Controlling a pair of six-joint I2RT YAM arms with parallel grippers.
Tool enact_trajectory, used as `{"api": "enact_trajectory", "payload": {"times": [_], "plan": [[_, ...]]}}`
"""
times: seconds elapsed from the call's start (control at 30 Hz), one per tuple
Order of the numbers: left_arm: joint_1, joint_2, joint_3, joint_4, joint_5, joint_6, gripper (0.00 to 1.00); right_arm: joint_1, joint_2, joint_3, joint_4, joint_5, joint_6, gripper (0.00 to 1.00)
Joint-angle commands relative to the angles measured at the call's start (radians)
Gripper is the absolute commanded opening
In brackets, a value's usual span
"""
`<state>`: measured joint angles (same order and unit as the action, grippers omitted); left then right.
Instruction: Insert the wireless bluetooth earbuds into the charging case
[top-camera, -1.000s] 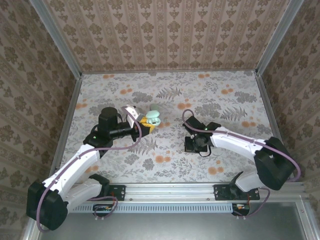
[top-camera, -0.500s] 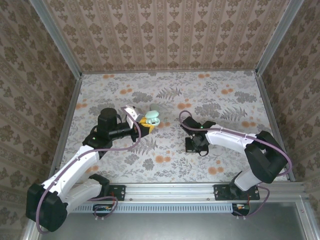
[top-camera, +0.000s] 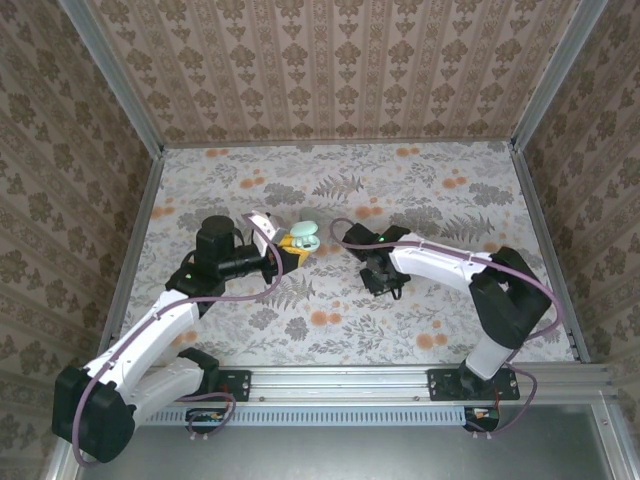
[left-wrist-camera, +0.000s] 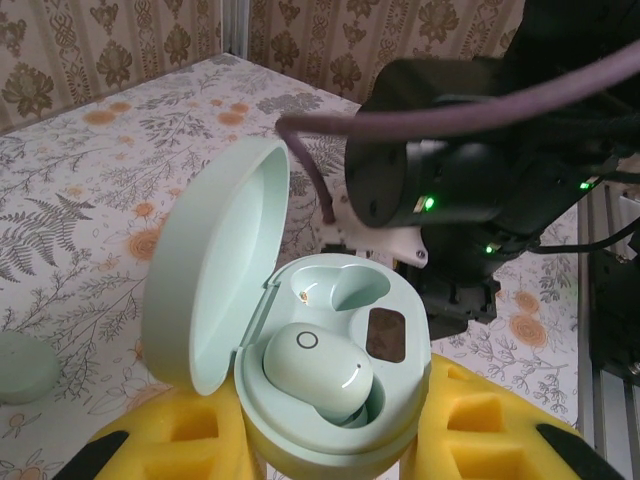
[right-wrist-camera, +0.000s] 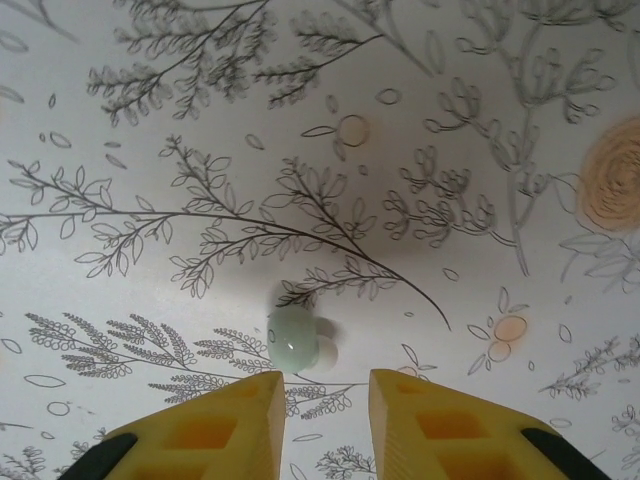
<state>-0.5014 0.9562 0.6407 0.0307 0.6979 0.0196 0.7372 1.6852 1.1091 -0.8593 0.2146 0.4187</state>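
Note:
My left gripper (left-wrist-camera: 335, 440) is shut on the mint charging case (left-wrist-camera: 300, 445), its yellow pads (left-wrist-camera: 480, 420) pressing both sides. The lid (left-wrist-camera: 210, 270) stands open to the left. One mint earbud (left-wrist-camera: 318, 368) sits in the near socket, and the far socket (left-wrist-camera: 340, 288) is empty. In the top view the case (top-camera: 303, 236) is held left of centre. My right gripper (right-wrist-camera: 325, 385) is open just above the table, pointing down. A second mint earbud (right-wrist-camera: 292, 338) lies on the cloth just beyond its left fingertip (right-wrist-camera: 262, 385), not between the fingers. The right gripper (top-camera: 383, 282) is a short way right of the case.
The floral tablecloth (top-camera: 420, 190) covers the table, with patterned walls on three sides and a metal rail (top-camera: 340, 382) at the near edge. A blurred mint round thing (left-wrist-camera: 20, 368) lies on the cloth left of the case. The right arm's black wrist (left-wrist-camera: 450, 170) looms close behind the case.
The right arm's wrist has swung left, closer to the case. The left arm and the case have stayed put.

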Motion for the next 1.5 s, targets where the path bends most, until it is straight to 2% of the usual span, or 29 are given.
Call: {"api": "enact_trajectory", "payload": {"times": [0.0,0.27,0.47,0.97,1.3,1.47], "plan": [[0.008,-0.014,0.005,-0.021,-0.003,0.013,0.01,0.028,0.044,0.057,-0.052,0.037,-0.074,0.28],[0.007,-0.017,0.007,-0.035,-0.009,0.020,0.01,0.037,0.111,0.100,-0.085,0.087,-0.127,0.28],[0.008,-0.016,0.006,-0.037,-0.012,0.023,0.01,0.042,0.119,0.091,-0.078,0.064,-0.144,0.31],[0.009,-0.011,0.008,-0.041,-0.012,0.025,0.01,0.044,0.180,0.077,-0.064,0.061,-0.158,0.30],[0.008,-0.011,0.010,-0.043,-0.014,0.027,0.01,0.044,0.198,0.057,-0.054,0.058,-0.158,0.29],[0.009,-0.012,0.012,-0.043,-0.014,0.027,0.01,0.043,0.205,0.054,-0.049,0.037,-0.163,0.23]]}}
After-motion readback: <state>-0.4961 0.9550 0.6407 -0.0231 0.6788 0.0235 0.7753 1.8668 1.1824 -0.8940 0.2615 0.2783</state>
